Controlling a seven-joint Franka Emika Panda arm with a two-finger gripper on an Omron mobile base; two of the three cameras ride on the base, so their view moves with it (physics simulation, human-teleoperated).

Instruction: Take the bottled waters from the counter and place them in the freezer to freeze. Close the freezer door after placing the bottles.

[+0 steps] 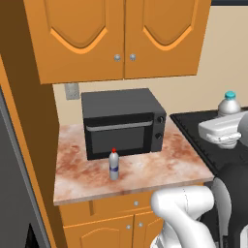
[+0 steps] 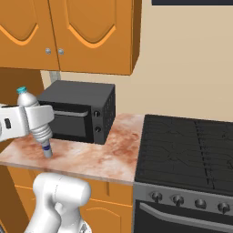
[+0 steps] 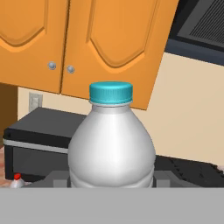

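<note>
The gripper (image 3: 112, 178) is clamping the light-blue-capped bottle (image 3: 111, 140) around its middle, with 1 dark finger (image 3: 56, 178) showing on each side of it. The bottle is standing upright in the grip and is being held in the air, above counter level — in the left base view (image 1: 228, 104) it is appearing over the white hand (image 1: 220, 131), in front of the black stovetop (image 1: 213, 140). The red-capped bottle (image 1: 114, 164) is standing upright on the counter (image 1: 160, 167), just in front of the black microwave (image 1: 123, 123) and near the counter's front edge, well apart from the held bottle. 2 orange wall cabinet doors (image 1: 116, 36) are hanging above the microwave.
</note>
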